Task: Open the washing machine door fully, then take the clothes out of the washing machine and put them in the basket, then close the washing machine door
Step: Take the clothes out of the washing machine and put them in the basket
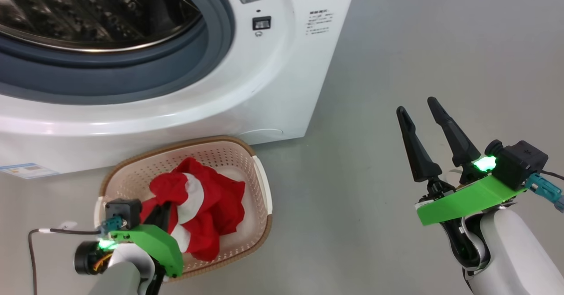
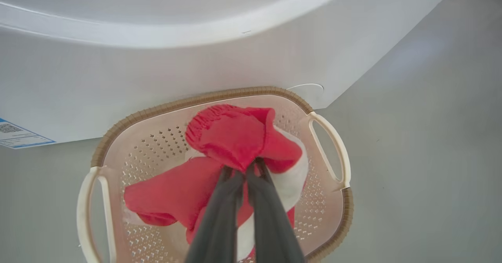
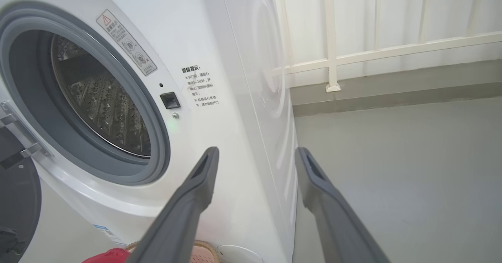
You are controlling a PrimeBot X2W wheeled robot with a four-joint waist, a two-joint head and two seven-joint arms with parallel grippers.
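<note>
1. Head: basket (image 1: pixel 229 155) against the washer (image 1: pixel 273 66), red clothes (image 1: pixel 220 198) heaped inside; right gripper (image 1: pixel 416 105) spread wide, holding nothing.
2. Left wrist: left gripper (image 2: pixel 243 167) clamped on the clothes — let go low, over the middle, so nothing hangs out.
3. Right wrist: drum (image 3: pixel 98 98) looks bare (what shows of it); door (image 3: pixel 15 204) stands open.

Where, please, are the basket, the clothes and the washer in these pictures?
basket (image 2: pixel 219 95): left wrist view, on its brown rim.
clothes (image 1: pixel 220 198): head view, on a red fold.
washer (image 3: pixel 184 39): right wrist view, on its white front panel.
</note>
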